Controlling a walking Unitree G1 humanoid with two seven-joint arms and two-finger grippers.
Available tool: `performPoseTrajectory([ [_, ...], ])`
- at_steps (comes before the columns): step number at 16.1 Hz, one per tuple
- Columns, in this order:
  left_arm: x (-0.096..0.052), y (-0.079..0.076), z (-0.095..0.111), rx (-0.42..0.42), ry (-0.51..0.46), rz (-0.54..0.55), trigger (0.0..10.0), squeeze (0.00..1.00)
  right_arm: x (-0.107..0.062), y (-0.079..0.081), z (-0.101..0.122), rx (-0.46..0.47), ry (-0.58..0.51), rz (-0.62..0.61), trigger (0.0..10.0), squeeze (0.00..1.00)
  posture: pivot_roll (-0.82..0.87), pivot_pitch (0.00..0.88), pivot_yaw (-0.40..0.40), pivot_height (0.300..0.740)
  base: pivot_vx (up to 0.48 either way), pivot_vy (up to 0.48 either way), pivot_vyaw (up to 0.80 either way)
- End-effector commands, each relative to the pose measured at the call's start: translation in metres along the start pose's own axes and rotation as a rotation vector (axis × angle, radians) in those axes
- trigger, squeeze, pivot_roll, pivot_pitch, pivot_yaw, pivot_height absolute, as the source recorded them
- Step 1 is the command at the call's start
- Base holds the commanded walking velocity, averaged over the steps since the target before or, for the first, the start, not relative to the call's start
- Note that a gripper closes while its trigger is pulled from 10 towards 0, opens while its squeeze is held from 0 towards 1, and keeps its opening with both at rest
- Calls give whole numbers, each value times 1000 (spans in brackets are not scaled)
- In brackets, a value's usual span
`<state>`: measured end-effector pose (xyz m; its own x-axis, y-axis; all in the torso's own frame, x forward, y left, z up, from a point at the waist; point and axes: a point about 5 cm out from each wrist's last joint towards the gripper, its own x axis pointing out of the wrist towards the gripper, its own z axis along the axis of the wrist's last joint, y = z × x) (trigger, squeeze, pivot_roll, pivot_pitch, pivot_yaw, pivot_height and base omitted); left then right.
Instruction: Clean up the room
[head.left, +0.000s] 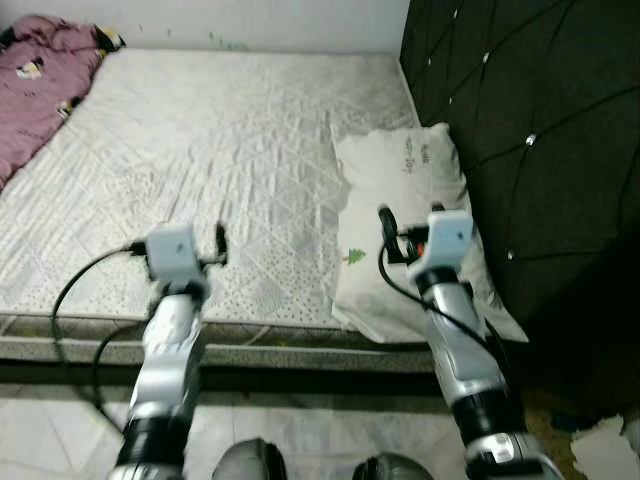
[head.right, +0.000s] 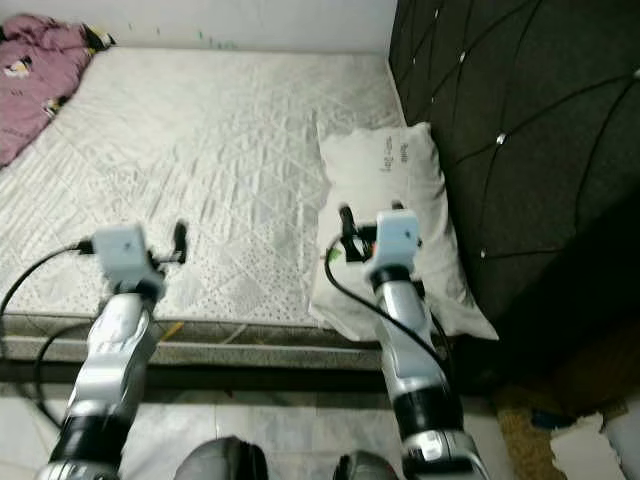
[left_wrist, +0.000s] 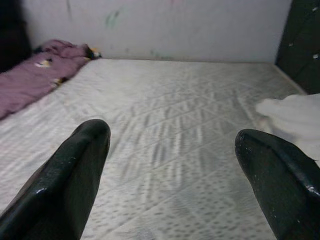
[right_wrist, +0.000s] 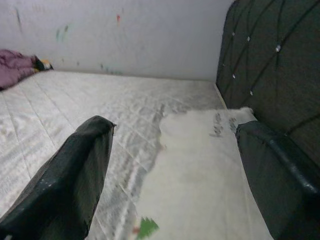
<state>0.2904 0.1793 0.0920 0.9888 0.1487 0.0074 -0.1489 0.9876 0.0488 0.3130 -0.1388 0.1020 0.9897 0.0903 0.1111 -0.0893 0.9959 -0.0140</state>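
A white quilted mattress (head.left: 220, 140) lies bare in front of me. A white pillow (head.left: 400, 190) with a small green tree print rests on its right side against the dark headboard. A purple blanket (head.left: 40, 90) is bunched at the far left corner. My left gripper (head.left: 178, 240) hovers open over the mattress's near edge, with nothing between its fingers (left_wrist: 75, 170). My right gripper (head.left: 430, 225) is held open just above the pillow's near end, and the pillow (right_wrist: 200, 170) spreads below its fingers (right_wrist: 80, 170).
A dark tufted headboard (head.left: 540, 130) rises along the right side of the bed. A white wall (left_wrist: 160, 25) stands behind the far edge. Pale floor tiles (head.left: 310, 430) lie below the bed frame, and white paper scraps (head.left: 605, 450) lie on the floor at the right.
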Motion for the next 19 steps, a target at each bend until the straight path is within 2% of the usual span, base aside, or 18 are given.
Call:
performPoseTrajectory([
  [1,-6,8,-13,22,39,24,10000,0,-5,-6,-7,-10,23,-16,10000,0,-13,0,7,740,0,0,0],
  [2,-10,11,-21,19,60,29,10000,0,-10,-8,-11,-18,37,-13,10000,0,-13,0,7,740,0,0,0],
  [4,-11,7,-25,13,66,13,10000,0,-13,-10,-18,-28,56,-9,10000,0,-10,0,7,740,0,0,0],
  [5,-4,-4,-17,-8,39,-26,10000,0,-10,-9,-19,-29,59,-11,10000,0,-13,0,5,740,0,0,0],
  [8,1,-13,-8,-19,9,-66,10000,0,-7,-8,-16,-31,52,-17,10000,0,-11,0,1,740,0,0,0],
  [10,0,-15,-7,-23,3,-78,10000,0,-12,-9,-21,-29,65,-25,10000,0,-6,0,-9,740,0,0,0],
  [12,-2,-14,-7,-29,9,-78,10000,0,-17,-4,-22,-22,72,-4,10000,0,-3,36,-24,740,0,0,0],
  [16,-2,-18,0,-79,-5,-111,10000,0,-9,-8,-13,-14,58,-6,10000,0,-10,95,-47,740,0,0,0],
  [19,-1,-18,3,-99,-8,-103,10000,0,-8,-7,-11,-22,57,7,10000,0,-11,98,-56,740,0,0,0],
])
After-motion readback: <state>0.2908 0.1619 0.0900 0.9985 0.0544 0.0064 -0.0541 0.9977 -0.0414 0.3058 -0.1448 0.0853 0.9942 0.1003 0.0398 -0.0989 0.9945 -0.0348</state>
